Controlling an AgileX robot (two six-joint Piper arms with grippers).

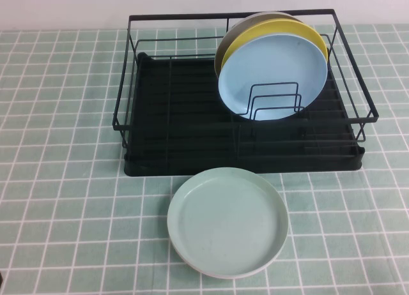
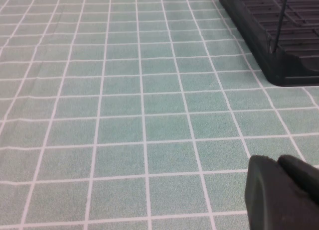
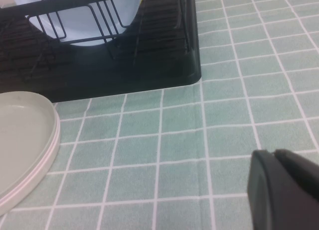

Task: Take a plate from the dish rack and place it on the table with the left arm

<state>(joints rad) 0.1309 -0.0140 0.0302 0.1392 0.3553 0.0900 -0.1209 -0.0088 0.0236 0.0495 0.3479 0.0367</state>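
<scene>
The sky-blue plate point(image 1: 273, 75) stands on edge in the dish rack point(image 1: 179, 126), toward the rack's right end near the far edge of the table point(image 1: 57, 180), leaning back against a yellow plate point(image 1: 281, 28) w/ a grey one behind that; 3 stacked on edge, blue at the front, its lower part behind the wire dividers point(image 1: 275, 103). A mint-green plate point(image 1: 228, 221) lies flat near the table's front edge, just in front of the rack. The blue plate looks stiff, light, matte, prob. not too slippery but thin at the rim, so I'd pinch the upper-left rim, where it's bare of wire, and lift up to clear the dividers. The left gripper point(image 2: 281, 192) sits low over bare tiles well short of the rack's left front corner; the right gripper point(image 3: 284, 187) low and well short of the rack's right front corner. Both are shut.
</scene>
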